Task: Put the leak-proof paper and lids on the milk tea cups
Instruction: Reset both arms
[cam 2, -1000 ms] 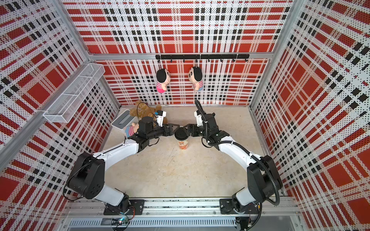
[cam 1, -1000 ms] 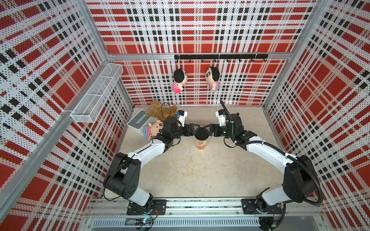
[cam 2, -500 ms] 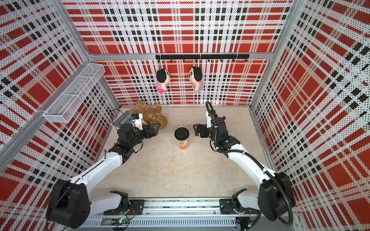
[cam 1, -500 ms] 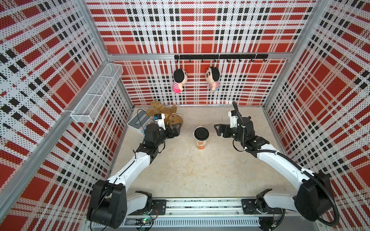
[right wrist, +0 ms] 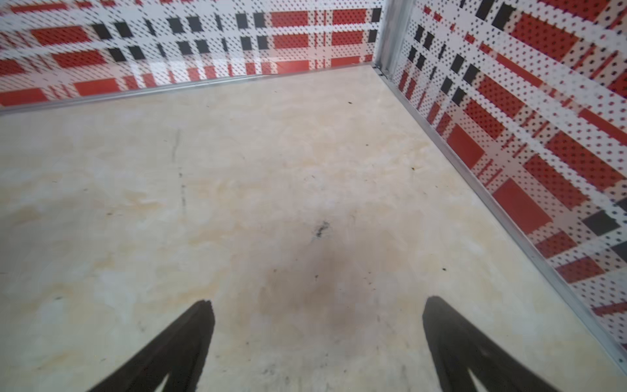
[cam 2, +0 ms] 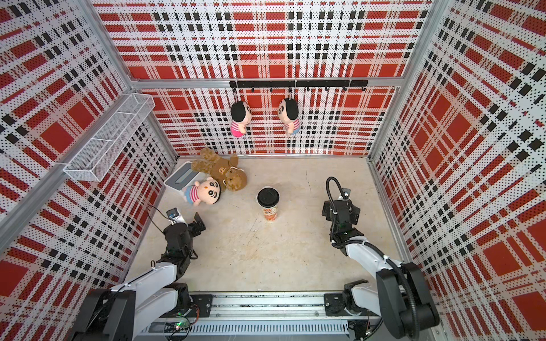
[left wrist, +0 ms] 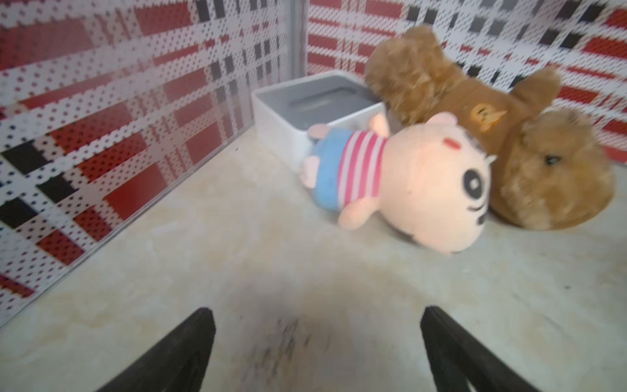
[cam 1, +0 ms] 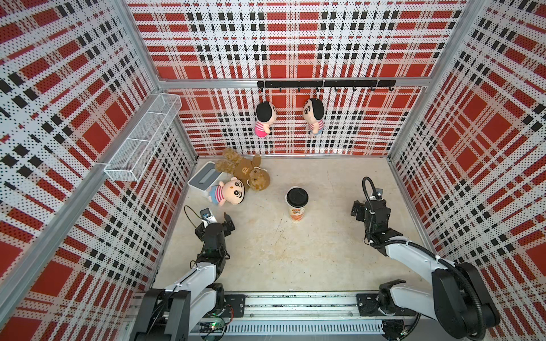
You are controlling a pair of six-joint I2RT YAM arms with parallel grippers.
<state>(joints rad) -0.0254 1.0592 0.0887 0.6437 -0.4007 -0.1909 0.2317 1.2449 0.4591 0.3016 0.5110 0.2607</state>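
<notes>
Here's the milk tea cup [cam 1: 296, 212], standing upright near the middle of the table [cam 1: 295, 259]. Its long axis is vertical, mouth up and narrow base down, with the orange-red print low on the side facing the robot's base. A black round lid [cam 1: 297, 197] sits on the mouth, as both top views show.

And the leak-proof paper? A thin white edge peeks out at the lid's far side, but whether that is the sheet or the cup's own rim, I cannot tell.

The left gripper [left wrist: 315, 325] hangs over bare tabletop, its fingers [left wrist: 190, 342] spread wide with nothing between them. It is well apart from the cup and faces the striped-shirt plush doll [left wrist: 400, 183], the brown teddy bear [left wrist: 509, 135] and the white box [left wrist: 281, 129] with its grey slot, all in the far left corner.

The right gripper [right wrist: 317, 319] is also spread wide and empty, pointing at the far right corner, well clear of the cup.
</notes>
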